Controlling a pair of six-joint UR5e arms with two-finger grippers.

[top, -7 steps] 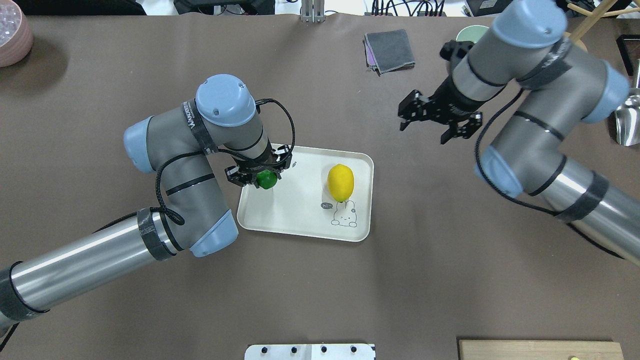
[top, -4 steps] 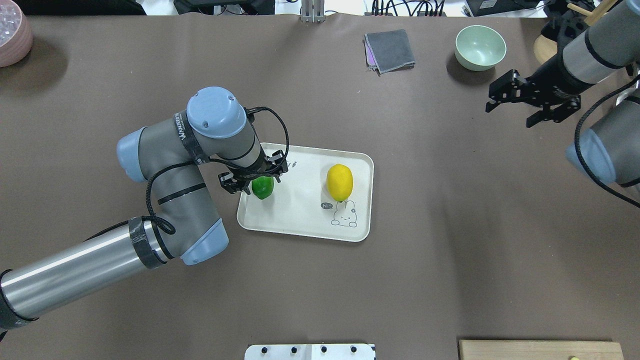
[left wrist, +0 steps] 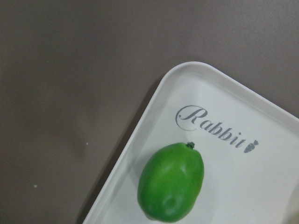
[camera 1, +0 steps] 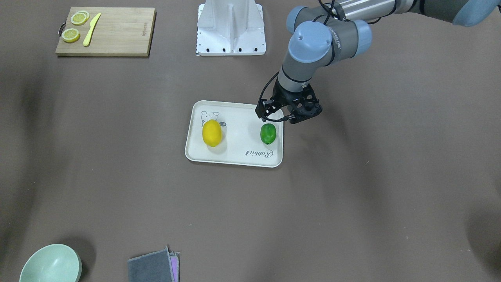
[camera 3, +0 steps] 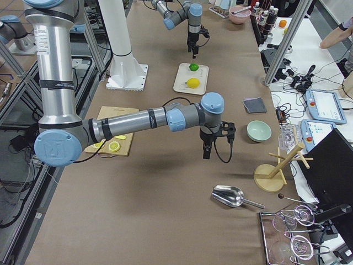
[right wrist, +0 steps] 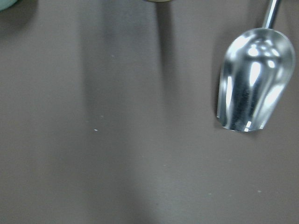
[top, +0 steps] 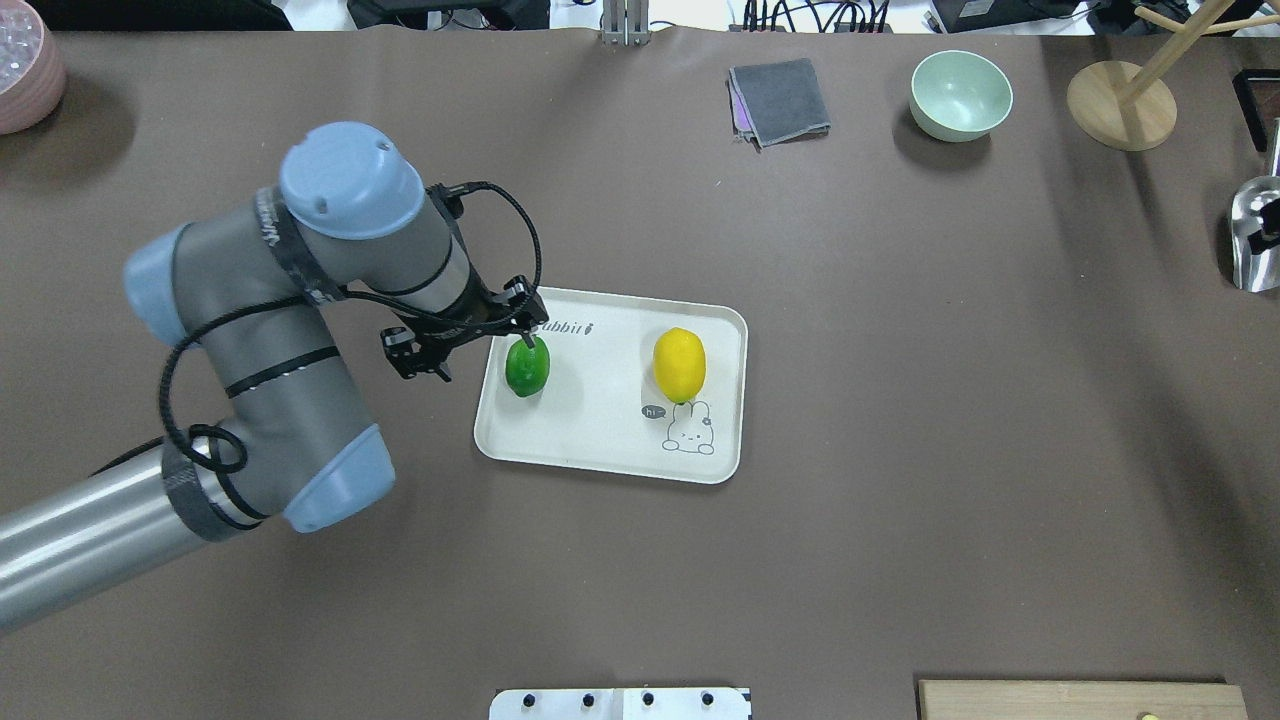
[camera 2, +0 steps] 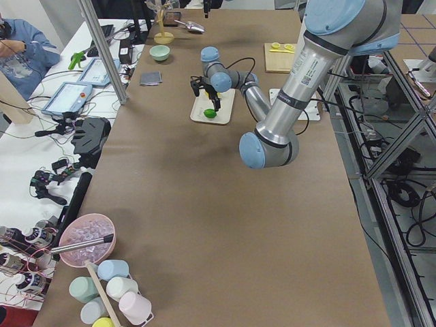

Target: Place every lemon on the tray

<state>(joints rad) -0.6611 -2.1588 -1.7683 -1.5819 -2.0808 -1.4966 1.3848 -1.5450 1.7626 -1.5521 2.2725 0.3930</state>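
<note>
The green lemon (top: 526, 368) and the yellow lemon (top: 680, 365) both lie on the cream-white tray (top: 600, 440), green at the tray's left end, yellow near the bear drawing. They also show in the front view, green (camera 1: 268, 134) and yellow (camera 1: 211, 133). My left gripper (top: 483, 358) is open and empty, raised over the tray's left edge just beside the green lemon (left wrist: 171, 183). My right gripper (camera 3: 212, 141) shows best in the right side view, above bare table. It is open.
A wooden cutting board (camera 1: 117, 31) with lemon slices and a yellow knife lies near the robot's base. A mint bowl (top: 961, 95), a grey cloth (top: 778, 100), a wooden stand (top: 1120, 100) and a metal scoop (right wrist: 252, 84) are at the far right.
My left gripper let go of the green lemon on the tray, rose and drew back to the left. My right arm swung right, almost out of the overhead view.
</note>
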